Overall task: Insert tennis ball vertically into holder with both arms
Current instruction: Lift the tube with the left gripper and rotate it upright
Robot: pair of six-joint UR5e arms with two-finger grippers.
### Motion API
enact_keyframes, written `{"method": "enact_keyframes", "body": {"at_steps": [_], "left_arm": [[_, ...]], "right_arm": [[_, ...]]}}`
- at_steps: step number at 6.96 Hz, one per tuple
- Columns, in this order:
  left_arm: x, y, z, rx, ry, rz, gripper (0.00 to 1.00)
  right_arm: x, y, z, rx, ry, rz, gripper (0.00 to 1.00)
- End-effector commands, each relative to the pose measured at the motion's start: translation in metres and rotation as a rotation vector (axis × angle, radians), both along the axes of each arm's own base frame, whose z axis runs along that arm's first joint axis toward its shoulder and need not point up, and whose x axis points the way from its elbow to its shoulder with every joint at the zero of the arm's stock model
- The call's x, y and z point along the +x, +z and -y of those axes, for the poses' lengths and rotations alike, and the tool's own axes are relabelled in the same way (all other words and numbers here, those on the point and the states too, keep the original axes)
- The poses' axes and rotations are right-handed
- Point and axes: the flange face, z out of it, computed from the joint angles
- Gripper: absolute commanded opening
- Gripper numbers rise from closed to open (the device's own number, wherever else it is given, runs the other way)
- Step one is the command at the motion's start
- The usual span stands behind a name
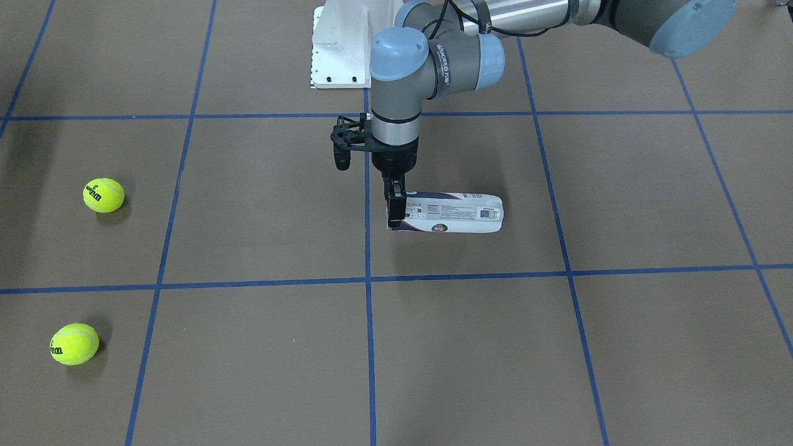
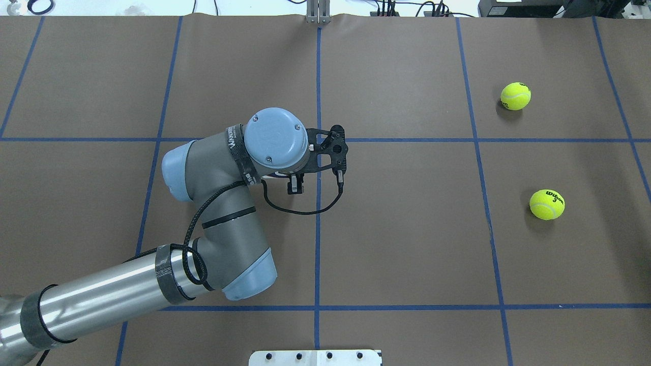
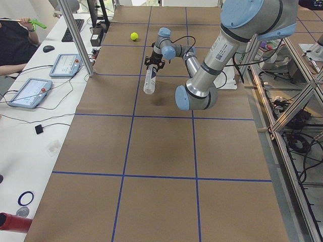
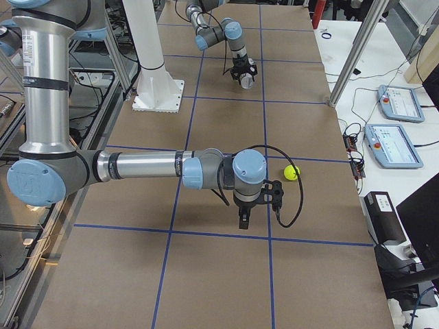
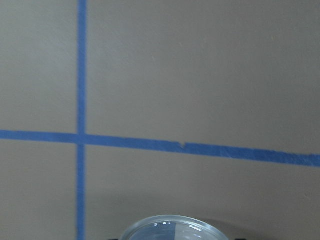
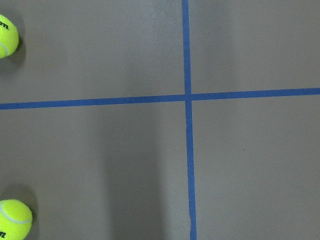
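The holder, a clear can with a navy and white label, is held roughly level in the air near the table's middle with a faint shadow under it. My left gripper points down at a slight tilt and is shut on the holder's end nearest the blue centre line. In the overhead view my wrist hides the holder and only the left gripper shows. The holder's clear rim shows in the left wrist view. Two tennis balls lie apart on the table. My right gripper hovers near one ball; I cannot tell if it is open.
The white arm base stands behind the holder. Blue tape lines grid the brown table. An operators' bench with tablets and a metal post runs along the far side. Both balls show at the right wrist view's left edge.
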Motion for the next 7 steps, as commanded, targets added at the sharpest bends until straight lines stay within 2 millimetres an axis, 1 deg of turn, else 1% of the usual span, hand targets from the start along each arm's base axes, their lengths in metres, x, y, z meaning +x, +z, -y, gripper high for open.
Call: {"method": "enact_keyframes", "body": {"at_steps": [1, 2, 3, 5, 6, 7], "left_arm": [[-0.035, -0.045, -0.010, -0.070, -0.184, -0.179, 0.00], [-0.043, -0.062, -0.014, -0.119, -0.239, -0.329, 0.00], [-0.051, -0.078, -0.015, -0.108, -0.252, -0.502, 0.00], [-0.077, -0.098, -0.009, -0.129, -0.324, -0.761, 0.00], [-0.089, -0.107, -0.006, -0.094, -0.398, -0.876, 0.00], [-0.098, -0.113, -0.007, -0.121, -0.435, -0.975, 0.00]], "right_arm": [[0.000, -0.001, 0.000, 0.002, 0.000, 0.004, 1.00], [0.000, -0.003, 0.001, 0.005, 0.000, 0.006, 1.00], [0.000, -0.004, 0.001, 0.007, 0.000, 0.006, 1.00], [-0.001, -0.010, 0.004, 0.019, -0.001, 0.009, 1.00], [-0.001, -0.011, 0.005, 0.022, -0.001, 0.010, 1.00], [-0.001, -0.012, 0.006, 0.022, -0.001, 0.010, 1.00]]}}
